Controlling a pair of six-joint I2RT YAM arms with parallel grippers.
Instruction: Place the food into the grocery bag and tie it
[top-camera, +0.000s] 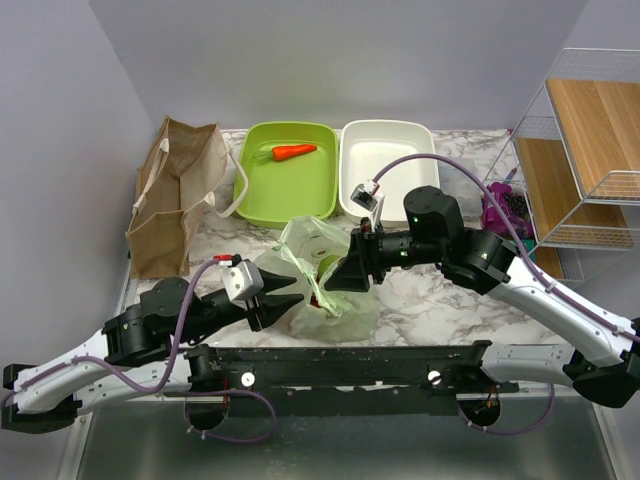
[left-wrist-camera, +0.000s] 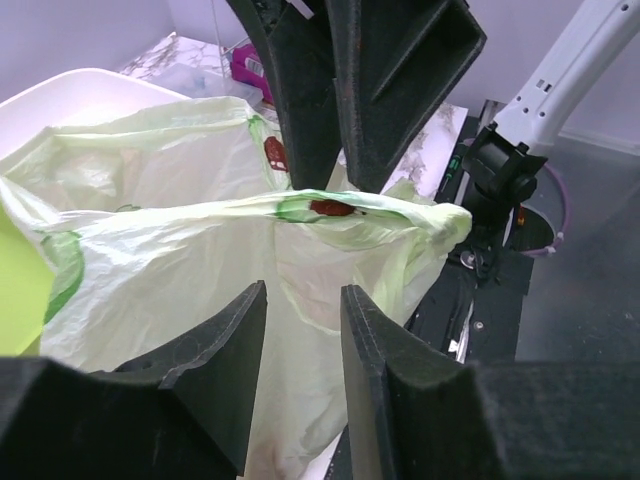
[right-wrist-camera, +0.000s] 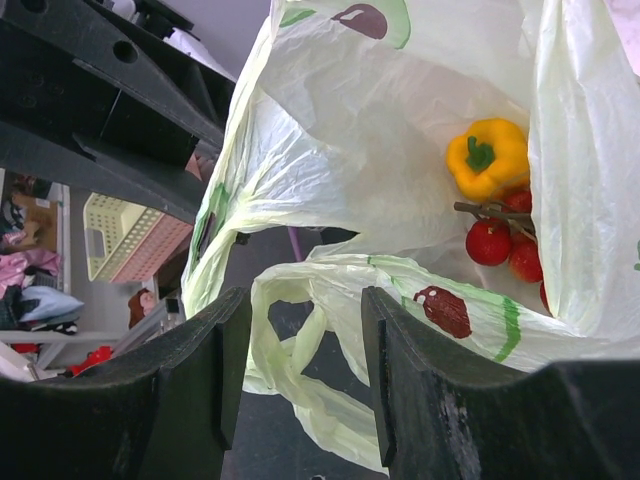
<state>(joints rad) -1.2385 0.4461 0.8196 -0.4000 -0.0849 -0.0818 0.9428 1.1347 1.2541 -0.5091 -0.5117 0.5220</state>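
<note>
Seen from above, a thin pale-green grocery bag (top-camera: 300, 245) printed with avocados sits on the marble worktop (top-camera: 430, 300) just in front of the two arms and between them. The left hand (top-camera: 290, 295) points at it from the near left and the right hand (top-camera: 330, 280) from the right, their tips near one another across the plastic. The bag's mouth is turned toward the right hand, whose camera looks straight in and shows a yellow bell pepper (right-wrist-camera: 487, 157) lying above a cluster of red cherry tomatoes (right-wrist-camera: 500, 245) deep inside; no cabbage can be made out. The right hand's fingers are spread, and one loop handle (right-wrist-camera: 300, 400) hangs in line with the gap between them, its long axis running down and away from the fingertips; whether the plastic touches either finger cannot be told. The left hand's fingers stand part-way apart with a narrow gap, pointing at the bag's outer wall just below the rim, and nothing looks pinched. With food inside, the work seems to have reached the tying, which likely turns on each hand catching a handle. The right hand is nearer to the visible loop, and the second handle is not clearly seen. Behind the bag stand a brown paper bag (top-camera: 175, 200), a green tub (top-camera: 265, 195) holding an orange carrot (top-camera: 294, 152), and a white tub (top-camera: 390, 160); a wire shelf (top-camera: 585, 150) stands at the far right.
</note>
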